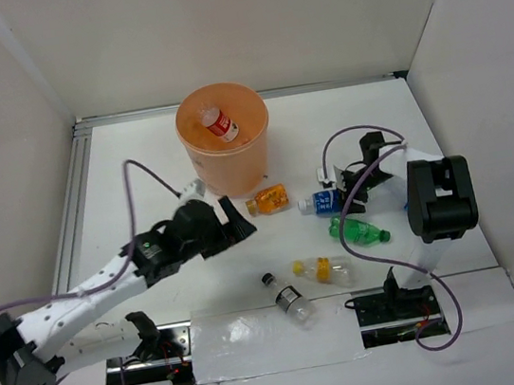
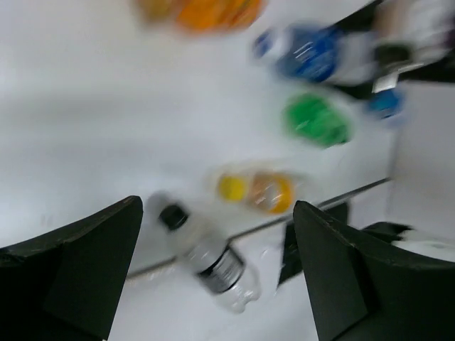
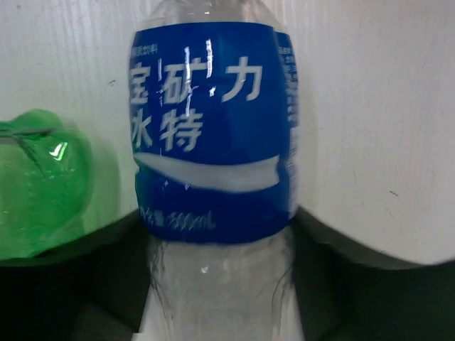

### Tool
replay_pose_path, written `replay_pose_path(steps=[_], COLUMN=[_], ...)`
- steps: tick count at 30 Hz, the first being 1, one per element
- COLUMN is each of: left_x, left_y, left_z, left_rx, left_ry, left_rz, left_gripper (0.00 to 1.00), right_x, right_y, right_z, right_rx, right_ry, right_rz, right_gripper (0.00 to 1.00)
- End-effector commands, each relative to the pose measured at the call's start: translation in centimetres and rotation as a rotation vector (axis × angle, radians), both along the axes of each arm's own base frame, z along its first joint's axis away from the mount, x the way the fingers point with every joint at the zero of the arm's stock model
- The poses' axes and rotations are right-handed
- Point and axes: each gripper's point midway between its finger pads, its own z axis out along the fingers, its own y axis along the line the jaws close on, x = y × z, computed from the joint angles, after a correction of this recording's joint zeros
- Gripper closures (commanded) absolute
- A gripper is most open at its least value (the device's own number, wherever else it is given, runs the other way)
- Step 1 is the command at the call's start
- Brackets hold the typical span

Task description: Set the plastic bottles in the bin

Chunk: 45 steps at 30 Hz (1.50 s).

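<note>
Six bottles counted, 1 in the bin (image 1: pixel 197 162), 5 on the table (image 1: pixel 139 171). Bin count: 1, standing at 12 o'clock on the table, holding the red-labelled bottle (image 1: pixel 221 124), which lies tilted inside. Table count, each on its side: 1 short orange bottle (image 1: pixel 268 200) at 5 o'clock of the bin, near its wall; 1 blue-labelled bottle (image 1: pixel 321 203) at 3 o'clock of the orange one; 1 green bottle (image 1: pixel 358 232) at 5 o'clock of the blue-labelled one; 1 yellow-labelled bottle (image 1: pixel 322 269) at 8 o'clock of the green; 1 black-capped bottle (image 1: pixel 289 298) at 8 o'clock of that. Grippers: 2. Left gripper (image 1: pixel 235 218) at 9 o'clock of the orange bottle, apart from it, fingers spread wide, nothing between them. Right gripper (image 1: pixel 350 189) clamps the blue-labelled bottle, its dark fingers (image 3: pixel 114 277) against both sides of the clear body.
</note>
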Motion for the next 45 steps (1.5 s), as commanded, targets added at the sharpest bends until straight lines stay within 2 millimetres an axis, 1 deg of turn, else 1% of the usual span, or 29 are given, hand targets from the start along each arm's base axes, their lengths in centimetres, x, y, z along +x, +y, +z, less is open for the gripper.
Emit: replay_pose_path(steps=[1, 2, 4, 5, 6, 7, 8, 10, 11, 13, 15, 17, 18, 20, 21, 22, 26, 27, 28, 30, 31, 33, 34, 37, 38, 40, 41, 43, 45], left_x=[-3.5, -3.9, -4.1, -4.7, -4.9, -4.7, -5.2, -5.8, -6.2, -6.8, -6.9, -7.5, -7.7, -8.1, -8.2, -8.4, -9.1, -9.6, -9.6, -9.9, -10.1, -10.5, -10.6, -11.7, -11.7, -12.0, -12.4, -12.3, -12.3], left_y=[-1.9, -2.4, -4.3, -5.0, -5.5, -6.7, -6.9, -7.0, -7.5, -8.1, -8.3, -8.3, -8.0, -7.8, -7.6, -7.7, -8.0, -8.1, -8.1, -8.3, -8.3, -8.8, -9.1, -10.1, -10.1, -10.7, -11.1, -11.2, -11.2], left_z=[-4.8, -6.3, -5.6, -5.7, -6.2, -6.4, -5.5, -7.7, -7.9, -8.7, -9.0, -9.6, -10.4, -11.1, -11.7, -11.7, -12.3, -12.6, -12.6, -13.1, -13.3, -14.3, -14.4, -15.6, -15.9, -16.0, -15.9, -16.2, -16.5], left_rx=[-0.112, -0.077, -0.096, -0.085, -0.043, -0.013, -0.014, 0.088, 0.1, 0.12, 0.123, 0.139, 0.16, 0.176, 0.19, 0.186, 0.203, 0.215, 0.216, 0.226, 0.233, 0.248, 0.253, 0.275, 0.281, 0.284, 0.284, 0.291, 0.298], left_ry=[0.362, 0.402, 0.434, 0.468, 0.527, 0.554, 0.57, 0.654, 0.665, 0.699, 0.706, 0.725, 0.732, 0.744, 0.746, 0.755, 0.771, 0.78, 0.78, 0.794, 0.805, 0.839, 0.844, 0.888, 0.885, 0.887, 0.894, 0.892, 0.897], left_rz=[0.11, 0.112, 0.092, 0.078, 0.085, 0.077, 0.07, 0.074, 0.049, 0.031, 0.017, 0.006, 0.005, -0.009, -0.015, -0.022, -0.06, -0.079, -0.08, -0.109, -0.12, -0.151, -0.175, -0.231, -0.239, -0.266, -0.281, -0.289, -0.287], left_gripper=[0.0, 0.0, 0.0, 0.0, 0.0, 0.0, 0.0, 0.0, 0.0, 0.0, 0.0, 0.0, 0.0, 0.0, 0.0, 0.0, 0.0, 0.0, 0.0, 0.0, 0.0, 0.0, 0.0, 0.0, 0.0, 0.0, 0.02, 0.14, 0.35], right_x=[1.7, 2.0, 1.6, 2.4, 1.9, 2.5, 2.9, 4.2, 5.2, 6.6, 8.5, 8.8, 9.5, 9.7, 8.9, 10.3, 10.6, 11.3, 10.8, 11.2, 11.7, 11.8, 12.2, 13.2, 14.2, 14.1, 14.3, 14.0, 12.8], right_y=[-0.4, -0.1, 0.1, 0.7, 0.7, 1.5, 1.9, 2.8, 4.2, 6.1, 9.3, 12.1, 15.1, 18.3, 20.9, 22.8, 29.0, 30.2, 30.8, 31.7, 31.7, 31.4, 30.8, 27.5, 25.5, 22.9, 21.6, 17.7, 13.7], right_z=[0.4, 1.4, 4.0, 6.4, 8.7, 12.4, 14.4, 18.4, 22.5, 27.1, 33.4, 36.3, 38.8, 40.3, 43.3, 42.0, 42.1, 40.8, 40.8, 38.9, 37.3, 36.2, 35.6, 36.6, 36.5, 36.4, 35.3, 35.1, 33.4], right_rx=[-0.047, -0.03, 0.002, 0.037, 0.052, 0.098, 0.126, 0.205, 0.277, 0.387, 0.496, 0.61, 0.662, 0.73, 0.768, 0.77, 0.827, 0.837, 0.839, 0.837, 0.817, 0.797, 0.782, 0.767, 0.757, 0.733, 0.705, 0.659, 0.614], right_ry=[-0.064, -0.08, -0.102, -0.15, -0.168, -0.22, -0.248, -0.275, -0.342, -0.37, -0.519, -0.48, -0.542, -0.49, -0.528, -0.483, -0.421, -0.354, -0.348, -0.286, -0.261, -0.233, -0.228, -0.236, -0.242, -0.216, -0.205, -0.212, -0.173], right_rz=[0.027, 0.029, 0.031, 0.038, 0.039, 0.05, 0.051, 0.003, 0.015, -0.043, -0.005, -0.041, 0.012, 0.021, 0.081, 0.085, 0.135, 0.104, 0.116, 0.099, 0.072, 0.029, 0.0, -0.098, -0.142, -0.21, -0.242, -0.322, -0.402], right_gripper=[0.38, 0.48, 0.67, 0.7, 0.73, 0.77, 0.78, 0.81, 0.82, 0.82, 0.82, 0.82, 0.81, 0.8, 0.8, 0.8, 0.73, 0.52, 0.51, 0.27, 0.0, 0.0, 0.0, 0.0, 0.0, 0.0, 0.0, 0.0, 0.0])
